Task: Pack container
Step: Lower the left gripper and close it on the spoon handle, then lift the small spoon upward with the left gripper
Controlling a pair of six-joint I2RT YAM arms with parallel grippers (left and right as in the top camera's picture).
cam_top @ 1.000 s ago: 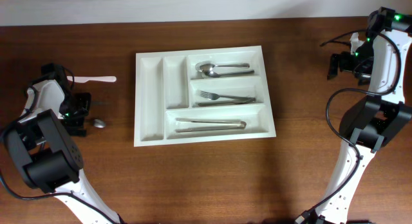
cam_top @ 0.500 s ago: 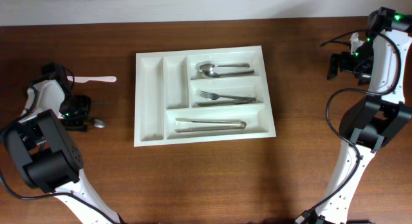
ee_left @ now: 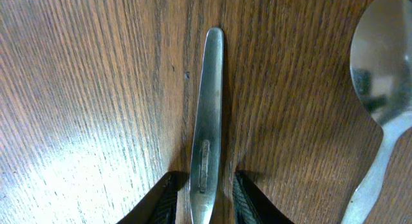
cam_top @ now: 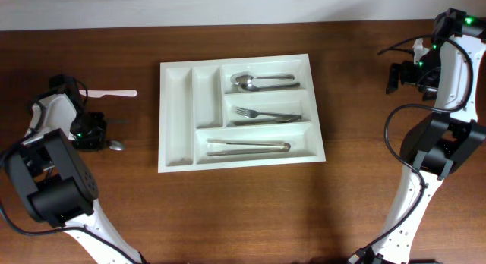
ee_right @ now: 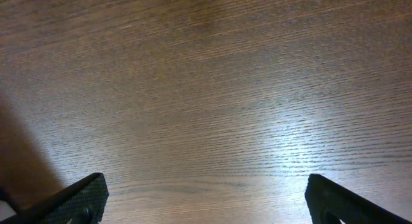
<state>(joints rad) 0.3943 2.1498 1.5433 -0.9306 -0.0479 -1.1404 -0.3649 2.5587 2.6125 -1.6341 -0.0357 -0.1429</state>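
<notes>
Centre of the dark wood-grain tabletop (cam_top: pixel 243 211): large white rectangular plastic cutlery tray (cam_top: pixel 176 116). Its long compartments hold two steel spoons (cam_top: pixel 262 80), a fork (cam_top: pixel 266 114) and tongs (cam_top: pixel 248 147). Left of the tray, the left gripper (ee_left: pixel 205 198) closely flanks a flat metal handle (ee_left: pixel 209 108); I cannot tell if it is clamped. Right of the tray, the right gripper (ee_right: pixel 206 205) is spread wide.

dark brown wooden table (cam_top: pixel 243 211) runs up to a pale wall (cam_top: pixel 228 6); soft glare on the grain

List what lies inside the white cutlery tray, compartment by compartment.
In the tray: spoons in the top long compartment, a fork in the middle, tongs in the bottom. Both narrow upright compartments show bare floor. Anything beneath the overlapping spoons is covered.
</notes>
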